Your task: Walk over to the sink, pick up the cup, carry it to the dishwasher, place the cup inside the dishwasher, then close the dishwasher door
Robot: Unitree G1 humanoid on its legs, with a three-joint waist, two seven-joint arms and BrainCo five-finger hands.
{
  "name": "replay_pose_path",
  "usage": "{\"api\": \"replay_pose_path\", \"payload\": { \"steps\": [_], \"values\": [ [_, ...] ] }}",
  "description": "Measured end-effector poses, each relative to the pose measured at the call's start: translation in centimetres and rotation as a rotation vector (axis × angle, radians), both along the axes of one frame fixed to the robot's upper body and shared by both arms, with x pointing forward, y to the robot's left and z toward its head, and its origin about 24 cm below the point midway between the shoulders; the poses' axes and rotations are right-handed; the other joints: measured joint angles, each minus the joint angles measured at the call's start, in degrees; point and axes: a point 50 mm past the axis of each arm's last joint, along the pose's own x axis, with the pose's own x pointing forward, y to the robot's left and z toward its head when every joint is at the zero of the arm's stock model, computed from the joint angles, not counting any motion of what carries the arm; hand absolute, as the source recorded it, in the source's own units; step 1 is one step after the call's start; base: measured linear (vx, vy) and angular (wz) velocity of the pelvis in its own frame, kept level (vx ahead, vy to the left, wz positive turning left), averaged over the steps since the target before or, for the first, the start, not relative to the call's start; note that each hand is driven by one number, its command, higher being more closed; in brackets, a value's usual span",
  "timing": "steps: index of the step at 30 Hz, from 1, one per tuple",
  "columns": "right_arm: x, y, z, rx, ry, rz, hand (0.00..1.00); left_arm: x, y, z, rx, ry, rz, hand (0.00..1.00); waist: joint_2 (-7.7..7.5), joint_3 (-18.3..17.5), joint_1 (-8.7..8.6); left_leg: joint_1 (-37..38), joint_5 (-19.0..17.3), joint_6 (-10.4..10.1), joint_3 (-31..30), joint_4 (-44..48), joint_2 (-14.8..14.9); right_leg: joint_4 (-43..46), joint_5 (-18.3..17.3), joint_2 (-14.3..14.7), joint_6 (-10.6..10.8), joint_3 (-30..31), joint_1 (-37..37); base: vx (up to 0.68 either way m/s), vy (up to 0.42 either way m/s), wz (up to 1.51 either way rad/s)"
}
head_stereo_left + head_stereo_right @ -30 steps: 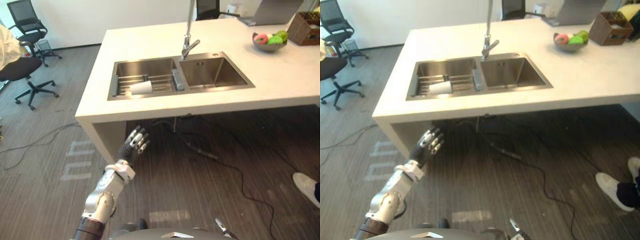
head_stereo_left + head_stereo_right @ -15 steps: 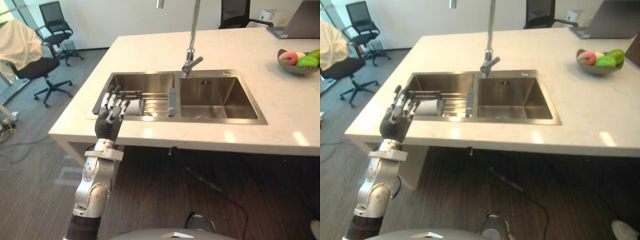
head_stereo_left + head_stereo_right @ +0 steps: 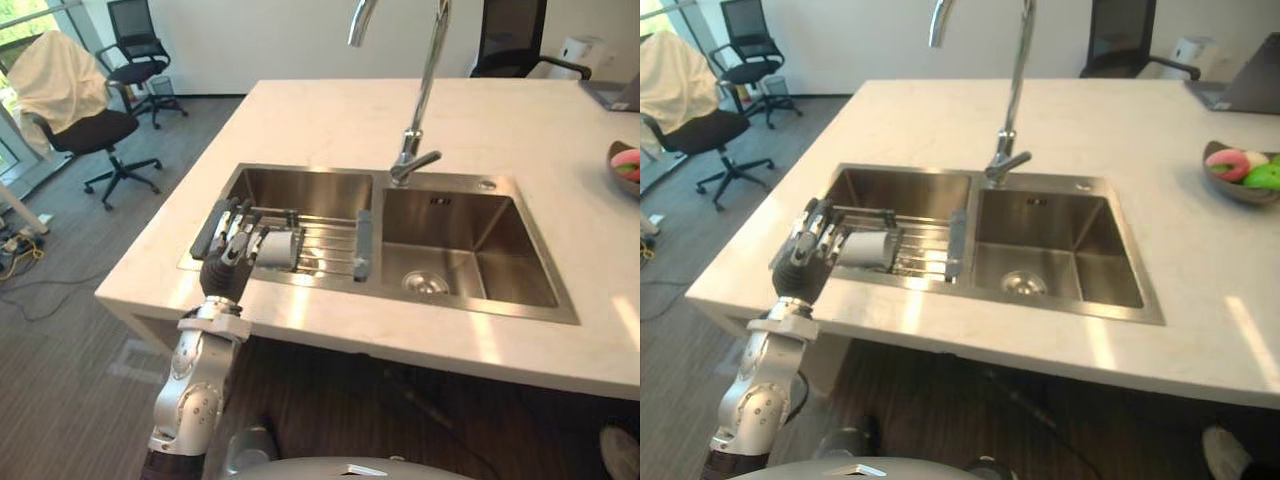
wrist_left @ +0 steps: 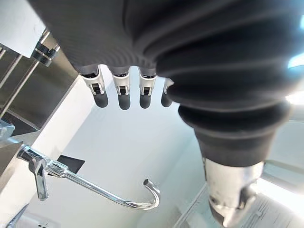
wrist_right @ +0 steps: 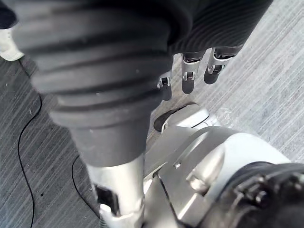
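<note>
A white cup (image 3: 279, 249) lies on its side on the wire rack in the left basin of the steel sink (image 3: 300, 190). My left hand (image 3: 226, 256) is raised at the sink's front left corner, fingers straight and open, their tips just left of the cup; whether they touch it I cannot tell. In the left wrist view the fingers (image 4: 120, 91) hang relaxed with nothing in them. My right hand (image 5: 189, 78) hangs low over the wooden floor, fingers relaxed and holding nothing.
A tall faucet (image 3: 420, 110) stands between the two basins, and the right basin (image 3: 470, 260) has a drain. A bowl of fruit (image 3: 1245, 172) and a laptop (image 3: 1240, 85) sit at the counter's far right. Office chairs (image 3: 85, 115) stand on the floor at the left.
The camera has come closer to the sink. My left hand rose from below the counter to the sink's front edge and now stands beside the cup.
</note>
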Motion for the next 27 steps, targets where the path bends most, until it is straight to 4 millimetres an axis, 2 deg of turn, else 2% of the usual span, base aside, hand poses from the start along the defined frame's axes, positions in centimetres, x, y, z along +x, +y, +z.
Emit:
{"api": "replay_pose_path", "payload": {
  "steps": [1,3,5,7,9,12,13,15,17,21,24,27],
  "values": [
    [-0.1,0.2,-0.1,0.008,0.001,-0.009,0.0,0.0,0.1,0.1,0.004,-0.003,-0.007,0.0,-0.27,-0.2,-0.02,0.3,1.1,0.5,0.1,-0.1,-0.7,-0.1,0.0,-0.7,0.6,0.5,0.0,0.27,0.227,-0.43],
    [-0.2,1.2,-0.3,0.035,-0.006,-0.053,0.0,0.0,0.5,0.5,0.026,-0.026,-0.013,0.0,-2.27,-1.2,-0.53,0.8,0.8,1.8,1.0,-0.5,-4.4,0.9,-1.1,-4.7,2.9,1.9,-0.8,0.28,0.232,-0.15],
    [-0.5,1.8,-0.4,0.053,0.001,-0.074,0.0,-0.1,0.9,1.1,0.016,-0.057,-0.012,0.0,-3.33,-2.1,-0.86,1.0,-0.2,2.5,2.0,-1.4,-6.9,1.3,-1.8,-7.3,4.1,2.1,-1.5,0.24,0.139,0.01],
    [-0.6,2.4,-0.6,0.068,-0.003,-0.099,0.0,-0.2,1.1,1.2,0.038,-0.067,-0.024,0.0,-3.78,-2.9,-1.2,2.3,0.0,2.7,2.9,-3.9,-8.4,-0.2,-1.4,-8.4,4.3,2.1,-1.1,0.22,0.079,-0.06],
    [-1.3,2.6,-0.7,0.068,0.017,-0.171,0.0,-0.1,0.1,0.7,0.091,-0.055,-0.073,0.0,-4.13,-4.5,-2.16,5.5,4.5,3.2,2.8,-12.0,-10.6,-4.7,0.5,-8.3,4.8,-0.2,1.3,0.22,0.007,0.12],
    [-1.1,2.4,-0.8,0.069,0.015,-0.265,0.0,0.5,-1.9,-0.2,0.23,-0.059,-0.14,0.0,-3.67,-4.9,-3.3,6.6,7.0,2.5,1.2,-16.5,-10.5,-7.6,1.2,-6.5,4.6,-2.3,2.6,0.15,-0.077,0.26],
    [-1.0,2.4,-0.8,0.069,0.012,-0.274,0.0,0.7,-1.9,-0.5,0.271,-0.053,-0.136,0.0,-3.66,-4.9,-3.37,6.9,7.2,2.2,1.2,-16.8,-10.2,-7.9,1.3,-6.2,4.5,-2.4,2.8,0.07,-0.12,-0.06],
    [-1.0,2.1,-0.7,0.066,-0.003,-0.294,0.0,0.9,-1.3,-0.9,0.424,-0.053,-0.044,0.0,-3.55,-5.1,-3.31,7.2,7.5,1.8,1.6,-17.5,-9.2,-8.2,1.5,-5.1,4.1,-2.3,2.3,0.03,-0.099,-0.2],
    [-1.0,1.9,-0.7,0.064,-0.015,-0.285,0.0,1.0,-0.7,-0.3,0.505,-0.1,0.041,0.0,-3.41,-5.2,-3.3,7.1,7.4,1.7,1.6,-17.5,-8.9,-8.5,1.5,-4.7,4.0,-2.3,2.4,0.0,-0.061,-0.06],
    [-1.2,1.8,-0.7,0.056,-0.008,-0.283,0.0,1.1,1.9,1.6,0.682,-0.194,0.331,0.0,-3.49,-5.3,-2.77,6.9,7.5,1.5,1.5,-17.9,-8.8,-8.7,1.4,-4.5,3.9,-2.3,2.3,-0.04,-0.001,0.0],
    [-1.4,2.0,-0.7,0.061,0.003,-0.284,0.0,1.0,3.2,2.3,0.856,-0.252,0.483,0.0,-4.04,-5.4,-2.39,6.8,7.7,1.5,1.4,-18.0,-8.8,-8.9,1.6,-4.5,3.5,-2.4,2.2,-0.06,0.02,0.0],
    [-1.6,2.5,-0.8,0.076,0.015,-0.288,0.0,1.0,3.3,2.8,1.017,-0.331,0.558,0.0,-4.94,-6.2,-2.43,5.7,8.1,1.7,0.9,-18.0,-8.8,-9.3,1.8,-4.5,3.3,-2.6,1.4,-0.06,0.019,0.06]
  ]
}}
